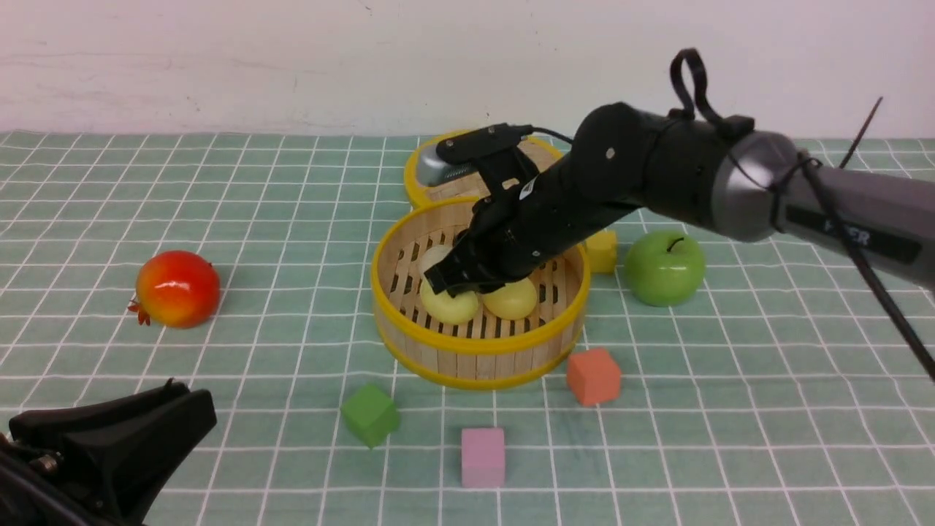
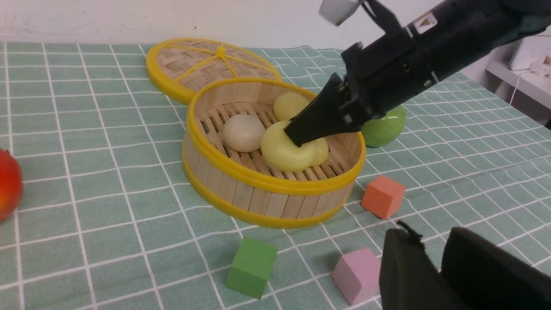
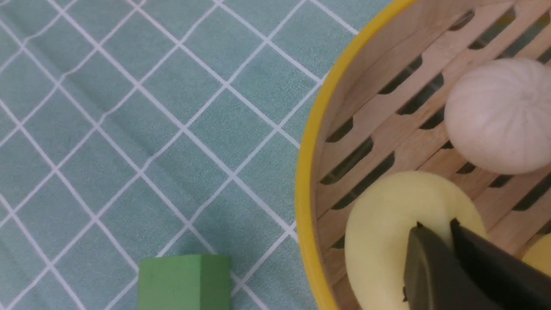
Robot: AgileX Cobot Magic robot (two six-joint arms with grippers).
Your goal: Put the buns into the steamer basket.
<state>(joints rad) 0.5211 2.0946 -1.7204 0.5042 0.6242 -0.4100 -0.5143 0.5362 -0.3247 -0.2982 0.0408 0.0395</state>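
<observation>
Buns, four in all, sit inside the slatted walls of the steamer basket (image 1: 478, 343): the off-white bun (image 2: 243, 132), the nearest yellow bun (image 2: 282, 148), the far yellow bun (image 2: 289, 105) and the side yellow bun (image 1: 513, 299). We judge them light and soft, probably springy, with smooth skins that could slip from a shallow pinch. Our right tool (image 3: 437, 224) stands narrow, nipping the top of the nearest yellow bun, and a fold seems to rise between its tips. We would spread the fingertips gently and lift straight up, so that the skin neither drags nor tears and the bun does not roll against its neighbours. If any bun needs shifting, we would take it low across its widest part, with light pressure.

The basket looks stiff but fairly light; we would steady it by its outer wall and keep off the rim. Our left tool (image 2: 432, 234) has its tips apart, with nothing between them, well away from the basket. Beyond the basket lies the woven lid (image 2: 215, 62); beside it are the yellow cube (image 1: 602, 252) and the green apple (image 1: 665, 268). With all four buns inside, the task looks all but finished, bar that release.
</observation>
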